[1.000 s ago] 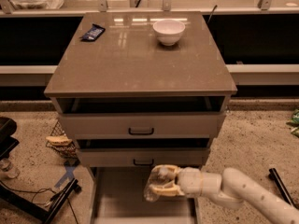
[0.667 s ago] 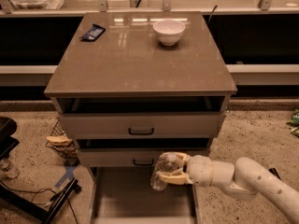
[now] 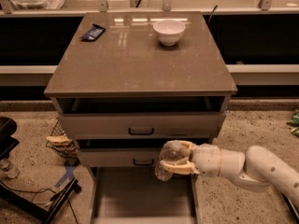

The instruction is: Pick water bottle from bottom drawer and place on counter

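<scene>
Camera view
Gripper point(image 3: 171, 158): fingers clamped across the water bottle, level with the lower drawer fronts.
Water bottle point(image 3: 162, 172): tilted, held above the open bottom drawer point(image 3: 140, 197), well below the counter point(image 3: 135, 59).
Handling: probably light, thin-walled and slippery; a gentle mid-body hold suits it.
</scene>
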`<state>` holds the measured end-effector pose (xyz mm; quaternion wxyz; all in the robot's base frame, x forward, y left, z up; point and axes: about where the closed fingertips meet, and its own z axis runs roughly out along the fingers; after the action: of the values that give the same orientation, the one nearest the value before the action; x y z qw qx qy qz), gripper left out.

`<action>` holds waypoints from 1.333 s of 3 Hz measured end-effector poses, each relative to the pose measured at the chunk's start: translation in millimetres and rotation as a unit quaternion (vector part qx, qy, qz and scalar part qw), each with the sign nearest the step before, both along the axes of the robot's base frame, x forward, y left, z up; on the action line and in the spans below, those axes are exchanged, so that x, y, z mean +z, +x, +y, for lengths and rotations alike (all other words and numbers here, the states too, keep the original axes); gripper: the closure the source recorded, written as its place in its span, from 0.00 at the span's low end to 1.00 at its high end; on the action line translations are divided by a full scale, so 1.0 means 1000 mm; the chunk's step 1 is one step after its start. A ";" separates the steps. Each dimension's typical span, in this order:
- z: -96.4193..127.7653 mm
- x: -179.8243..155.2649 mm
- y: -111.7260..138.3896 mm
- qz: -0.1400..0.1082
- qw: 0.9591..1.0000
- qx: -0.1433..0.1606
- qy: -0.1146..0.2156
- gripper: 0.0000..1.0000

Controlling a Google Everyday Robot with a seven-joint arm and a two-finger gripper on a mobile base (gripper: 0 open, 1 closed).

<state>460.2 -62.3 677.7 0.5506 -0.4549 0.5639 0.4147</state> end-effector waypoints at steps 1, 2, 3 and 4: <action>0.003 0.030 0.001 -0.018 1.000 -0.005 -0.011 1.00; 0.004 0.107 0.005 -0.027 0.999 -0.007 -0.022 1.00; 0.007 0.181 0.019 -0.033 0.999 0.003 -0.027 1.00; 0.026 0.254 0.042 -0.054 0.998 0.030 -0.022 1.00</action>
<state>502.4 -36.1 932.2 0.5577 -0.5051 0.5282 0.3934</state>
